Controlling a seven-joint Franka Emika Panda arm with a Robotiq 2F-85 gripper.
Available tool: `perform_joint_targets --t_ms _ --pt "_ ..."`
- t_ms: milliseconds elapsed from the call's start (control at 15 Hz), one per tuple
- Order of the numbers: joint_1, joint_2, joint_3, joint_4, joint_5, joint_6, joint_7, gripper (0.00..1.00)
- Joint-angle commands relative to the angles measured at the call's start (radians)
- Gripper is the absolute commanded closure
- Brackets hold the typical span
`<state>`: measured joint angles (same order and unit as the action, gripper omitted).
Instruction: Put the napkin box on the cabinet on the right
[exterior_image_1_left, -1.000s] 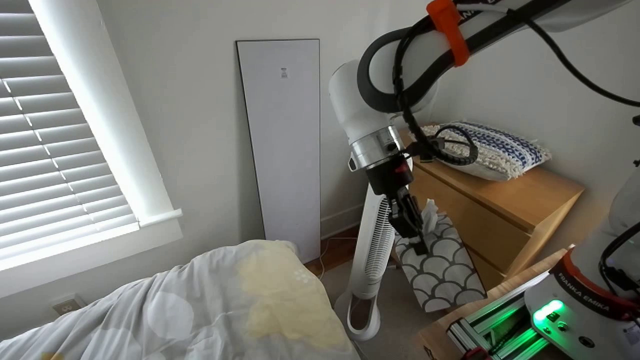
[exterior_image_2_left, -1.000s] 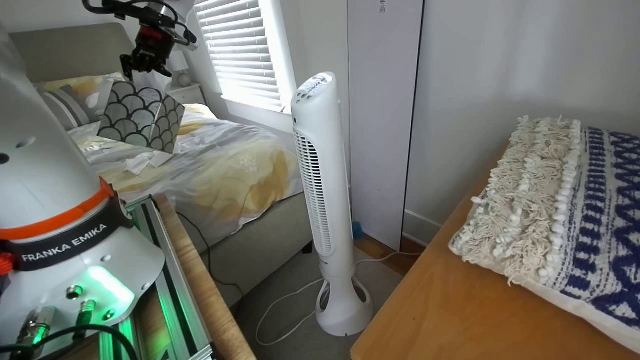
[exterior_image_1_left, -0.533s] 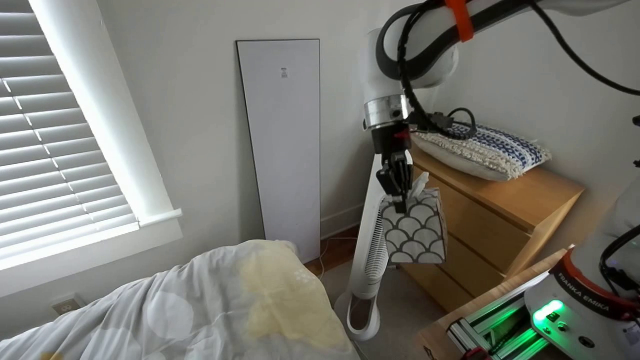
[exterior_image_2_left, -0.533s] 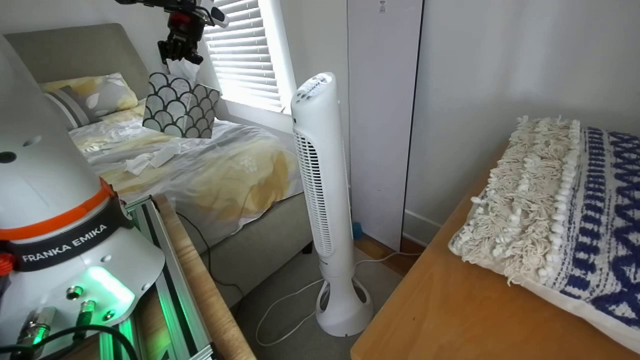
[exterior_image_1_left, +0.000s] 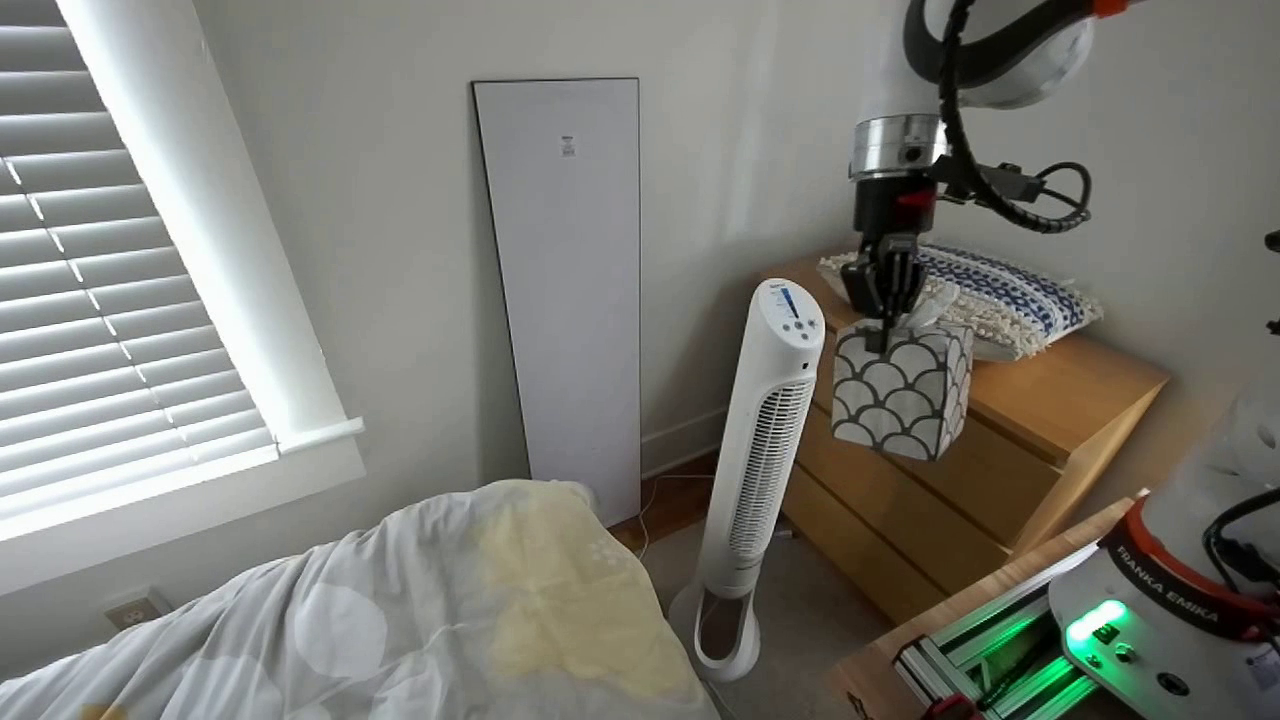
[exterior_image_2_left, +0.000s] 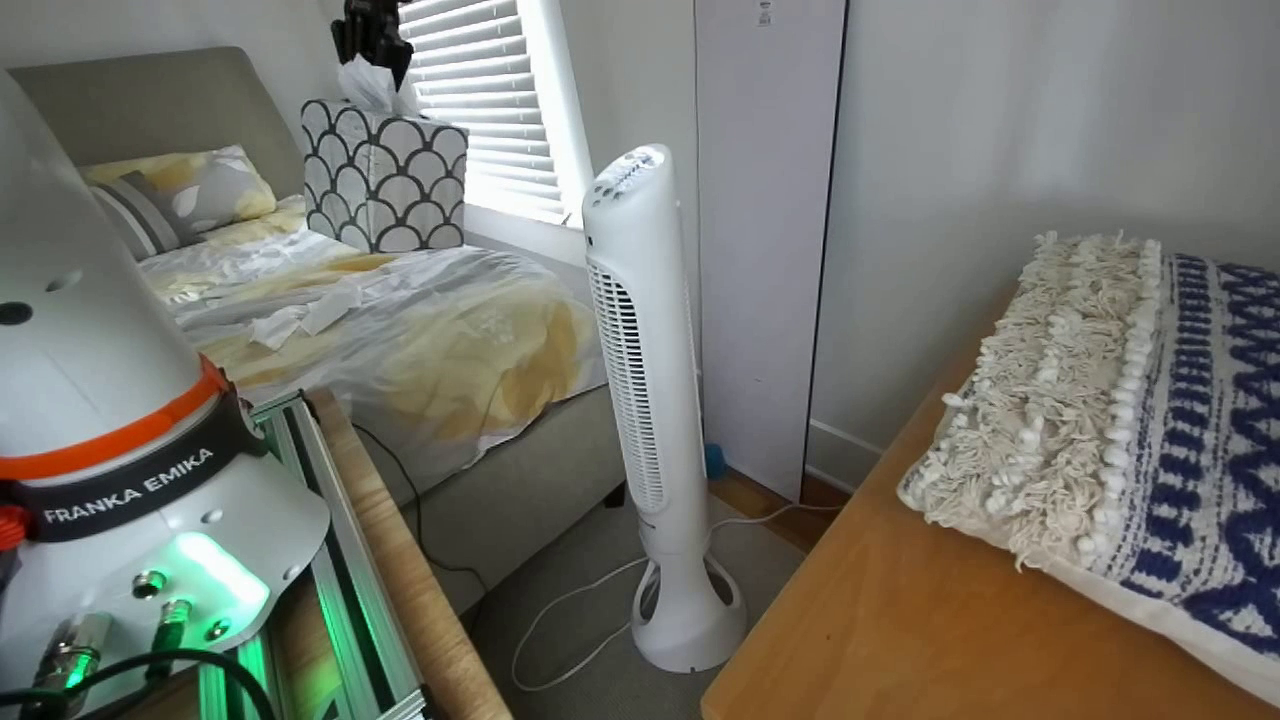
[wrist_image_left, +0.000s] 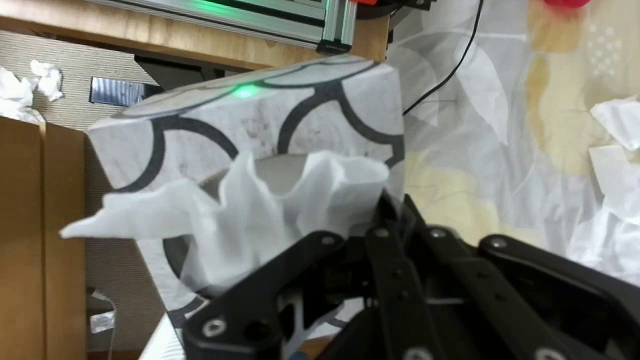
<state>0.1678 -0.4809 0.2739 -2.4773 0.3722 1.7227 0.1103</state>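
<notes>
As one near-closed gripper (wrist_image_left: 398, 207) pinches one napkin box (exterior_image_1_left: 892, 400) clear of one cabinet (exterior_image_1_left: 1072, 395), only the wrist view catches the box's opening (wrist_image_left: 279, 172).

Wrist (exterior_image_1_left: 898, 147) roughly upright, tool (exterior_image_1_left: 884, 332) directly below it, jaws downward and nearly together.

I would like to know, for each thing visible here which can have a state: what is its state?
Napkin box: held in the air, tissue sticking out
Gripper: closed on the napkin box's top edge
Cabinet: visible drawers shut
Cushion: lying on the cabinet
Tower fan: upright; running or not, cannot tell
White panel: standing against the wall
Blinds: lowered
Base light: glowing green
</notes>
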Motion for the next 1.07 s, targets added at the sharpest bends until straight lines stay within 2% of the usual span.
perform_joint_targets --t_ms 0,333,467,533,667,733,800,1000 --pt "-0.028 -0.25 -0.076 -0.157 -0.046 0.001 0.064 0.99" --pt "-0.174 -0.487 -0.198 -0.29 -0.173 -0.043 0.105 0.99" --pt "-0.252 -0.538 -0.238 -0.313 -0.228 -0.043 0.115 0.99" --pt "-0.291 -0.512 -0.256 -0.266 -0.255 -0.05 0.124 0.99" --pt "-0.362 -0.539 -0.283 -0.273 -0.302 -0.027 0.142 0.99" --pt "-0.31 -0.504 -0.269 -0.27 -0.266 -0.028 0.109 0.99" --pt "-0.33 -0.51 -0.279 -0.269 -0.273 -0.028 0.101 0.96" --pt "-0.32 -0.506 -0.273 -0.27 -0.272 -0.028 0.1 0.96"
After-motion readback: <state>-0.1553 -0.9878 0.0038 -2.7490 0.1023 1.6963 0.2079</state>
